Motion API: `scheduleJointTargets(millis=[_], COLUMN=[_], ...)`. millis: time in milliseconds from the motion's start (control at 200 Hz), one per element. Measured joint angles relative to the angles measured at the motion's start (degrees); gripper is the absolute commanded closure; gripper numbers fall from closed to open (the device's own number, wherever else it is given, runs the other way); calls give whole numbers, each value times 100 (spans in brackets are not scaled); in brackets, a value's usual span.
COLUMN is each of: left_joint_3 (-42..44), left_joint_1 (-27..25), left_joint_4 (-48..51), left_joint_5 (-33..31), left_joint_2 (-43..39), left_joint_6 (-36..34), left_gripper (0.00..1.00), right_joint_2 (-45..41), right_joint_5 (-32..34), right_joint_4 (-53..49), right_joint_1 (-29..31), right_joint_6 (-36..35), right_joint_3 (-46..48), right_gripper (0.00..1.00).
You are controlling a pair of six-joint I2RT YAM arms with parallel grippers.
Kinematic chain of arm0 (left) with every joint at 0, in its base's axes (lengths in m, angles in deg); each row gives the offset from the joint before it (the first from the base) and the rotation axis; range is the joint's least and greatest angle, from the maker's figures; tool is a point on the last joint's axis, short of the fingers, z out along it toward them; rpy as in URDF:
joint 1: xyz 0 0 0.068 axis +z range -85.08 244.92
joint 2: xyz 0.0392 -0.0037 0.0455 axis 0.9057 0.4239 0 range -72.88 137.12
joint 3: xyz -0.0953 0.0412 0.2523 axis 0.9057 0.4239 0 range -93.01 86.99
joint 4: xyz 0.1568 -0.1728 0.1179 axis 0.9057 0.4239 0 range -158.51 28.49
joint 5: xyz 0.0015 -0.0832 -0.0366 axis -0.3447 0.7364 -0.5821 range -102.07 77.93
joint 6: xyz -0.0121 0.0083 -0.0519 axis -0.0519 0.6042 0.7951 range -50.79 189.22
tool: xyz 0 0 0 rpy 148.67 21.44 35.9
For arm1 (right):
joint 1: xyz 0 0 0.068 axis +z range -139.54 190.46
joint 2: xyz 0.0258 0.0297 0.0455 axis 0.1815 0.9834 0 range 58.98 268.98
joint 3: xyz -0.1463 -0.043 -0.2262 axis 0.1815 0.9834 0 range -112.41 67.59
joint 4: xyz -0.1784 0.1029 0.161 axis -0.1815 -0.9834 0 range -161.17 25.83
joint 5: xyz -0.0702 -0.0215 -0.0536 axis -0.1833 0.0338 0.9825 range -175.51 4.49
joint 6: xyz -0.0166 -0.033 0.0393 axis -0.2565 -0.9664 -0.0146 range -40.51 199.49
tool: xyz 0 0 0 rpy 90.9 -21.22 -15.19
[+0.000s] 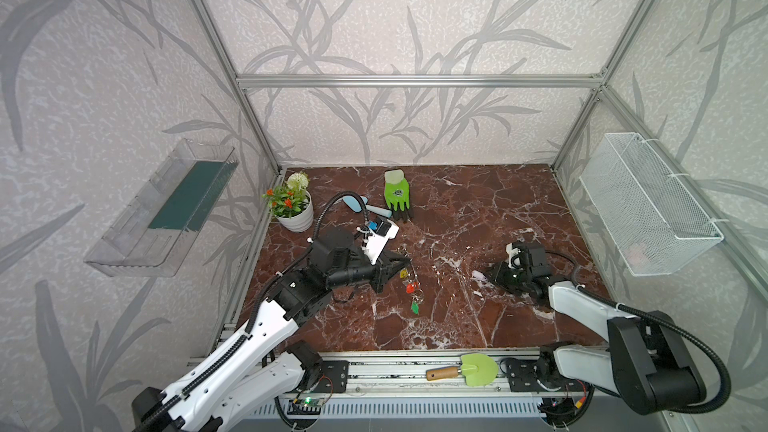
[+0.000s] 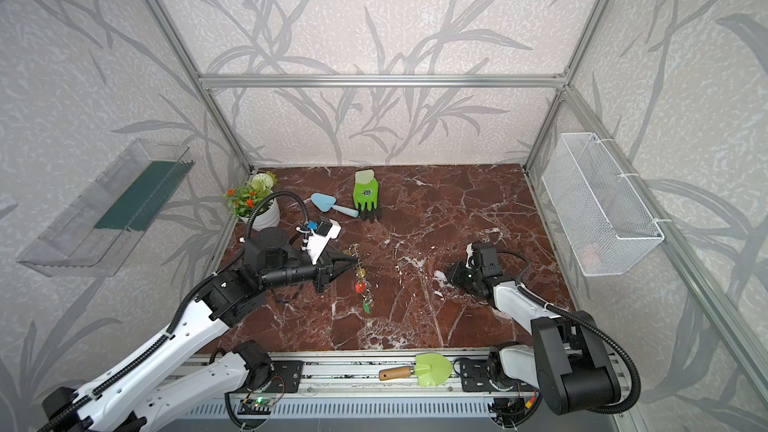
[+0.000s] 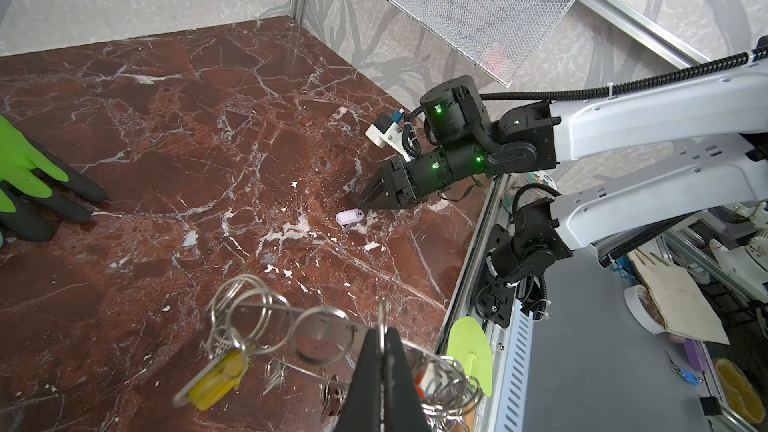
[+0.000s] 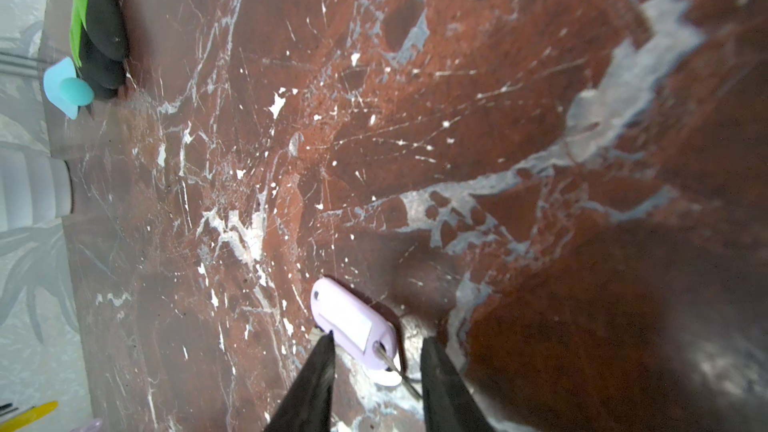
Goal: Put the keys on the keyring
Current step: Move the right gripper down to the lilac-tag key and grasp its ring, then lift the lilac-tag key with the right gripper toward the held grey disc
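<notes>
The keyring (image 3: 282, 315) is held over the marble table (image 1: 478, 209), left of centre, gripped at its rim by the left gripper (image 3: 383, 332), whose jaws are pressed together on the metal. We judge this keeps its wire loops free to take another key. A yellow key (image 1: 403, 273), a red key (image 1: 411, 286) and a green key (image 1: 414, 307) already hang from it. To the right, the right gripper (image 4: 378, 344) sits low, jaws apart, straddling the lilac key (image 4: 349, 322) (flat on the marble) at its split ring (image 4: 390, 363), presumably to lift it by that end.
</notes>
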Motion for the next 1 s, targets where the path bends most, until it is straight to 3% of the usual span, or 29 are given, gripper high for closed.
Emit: scheduleJointTargets(millis=[240,785,930,1000], left_joint_3=[0,0,0,0], left_joint_1=[0,0,0,0], left_joint_4=[0,-2,-2,-2], left_joint_5=[17,17,15,15], left_joint_2=[0,-13,-13,-13], left_joint_6=[0,-17,-24,-26], left_gripper=[100,100,100,100], right_joint_2=[-70,52,11,-74], right_joint_5=[-44,-131,-179,-251], right_joint_4=[0,7,11,20], right_joint_1=[-2,-2,-2,-2], right_joint_6=[7,-28,-46,-61], right_joint_3=[94,94,94,94], right_gripper=[80,88,99,100])
